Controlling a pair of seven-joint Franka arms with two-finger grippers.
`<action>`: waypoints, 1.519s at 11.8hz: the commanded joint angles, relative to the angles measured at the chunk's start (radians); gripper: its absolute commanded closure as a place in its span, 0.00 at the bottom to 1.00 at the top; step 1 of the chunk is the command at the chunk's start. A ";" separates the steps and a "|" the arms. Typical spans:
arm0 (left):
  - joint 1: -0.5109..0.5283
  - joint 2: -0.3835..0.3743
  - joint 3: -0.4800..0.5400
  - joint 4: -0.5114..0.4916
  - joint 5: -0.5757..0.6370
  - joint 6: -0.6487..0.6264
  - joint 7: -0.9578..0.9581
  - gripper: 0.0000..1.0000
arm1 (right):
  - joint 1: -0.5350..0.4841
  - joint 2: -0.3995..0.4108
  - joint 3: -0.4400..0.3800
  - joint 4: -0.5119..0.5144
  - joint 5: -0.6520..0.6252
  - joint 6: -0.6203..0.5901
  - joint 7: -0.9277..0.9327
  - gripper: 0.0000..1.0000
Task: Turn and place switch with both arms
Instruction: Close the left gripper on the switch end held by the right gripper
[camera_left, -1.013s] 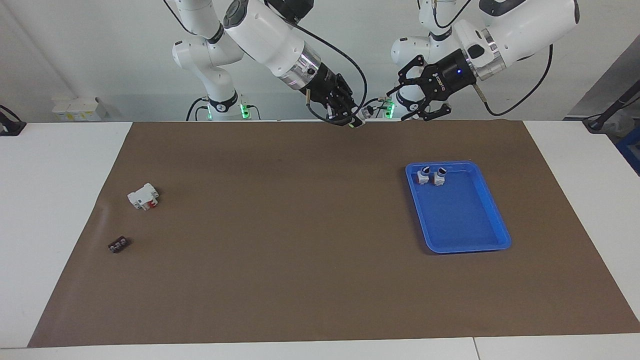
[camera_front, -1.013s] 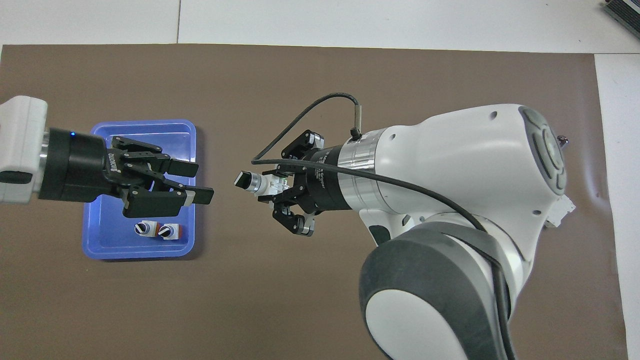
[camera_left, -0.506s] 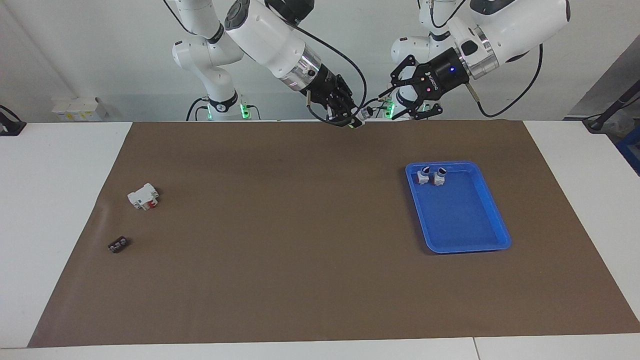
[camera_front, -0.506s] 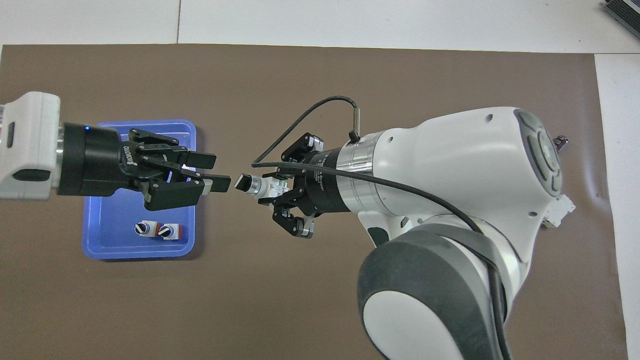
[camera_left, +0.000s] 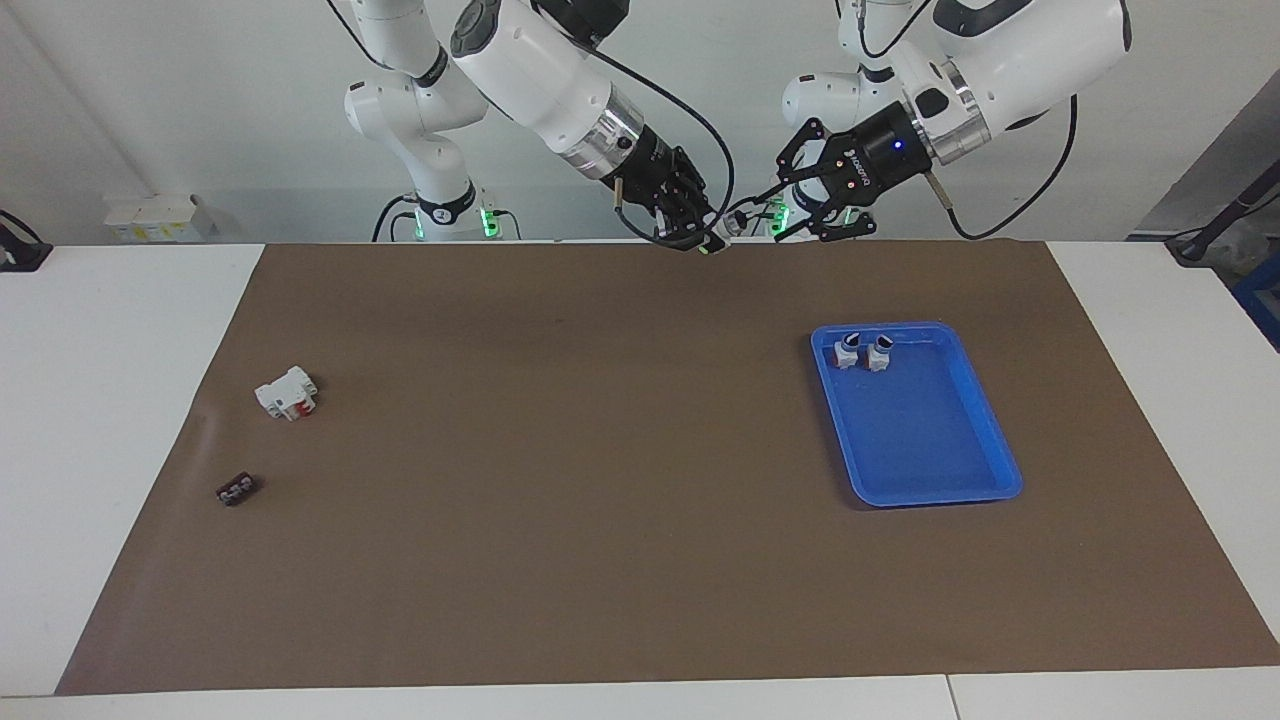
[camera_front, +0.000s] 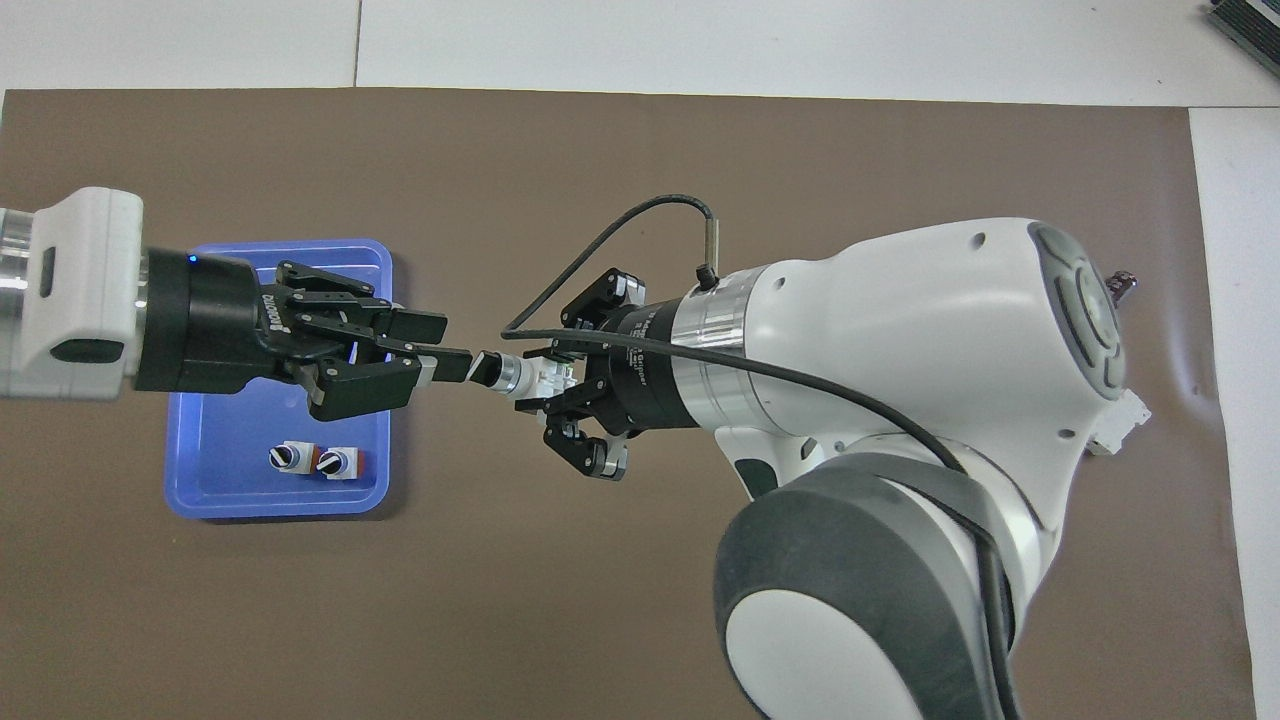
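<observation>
My right gripper (camera_left: 706, 238) is shut on the switch (camera_left: 724, 230), holding it in the air over the brown mat's middle. In the overhead view the right gripper (camera_front: 552, 378) grips the switch's white body (camera_front: 530, 377), and the black-and-silver knob (camera_front: 490, 367) points toward the left arm. My left gripper (camera_left: 768, 208) is open and level with the switch. In the overhead view the left gripper (camera_front: 457, 345) has its fingertips right at the knob, one finger (camera_front: 445, 363) against its end. I cannot tell whether they touch.
A blue tray (camera_left: 935, 450) lies toward the left arm's end of the mat and holds two red-based switches (camera_left: 862, 352). A white block with a red part (camera_left: 287, 392) and a small black part (camera_left: 237, 490) lie toward the right arm's end.
The left gripper has moved, still open, toward the held switch, and its fingertips have reached the knob. The right gripper has stayed almost still with the switch.
</observation>
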 joint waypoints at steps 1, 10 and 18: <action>-0.025 -0.023 0.010 -0.056 -0.019 0.029 0.030 0.52 | -0.009 -0.030 0.008 -0.034 0.012 0.015 0.011 1.00; -0.043 -0.028 0.012 -0.065 -0.042 0.041 0.027 0.75 | -0.009 -0.031 0.008 -0.041 0.011 0.016 0.011 1.00; -0.043 -0.048 0.012 -0.083 -0.054 0.044 -0.173 1.00 | -0.009 -0.031 0.008 -0.041 0.011 0.016 0.011 1.00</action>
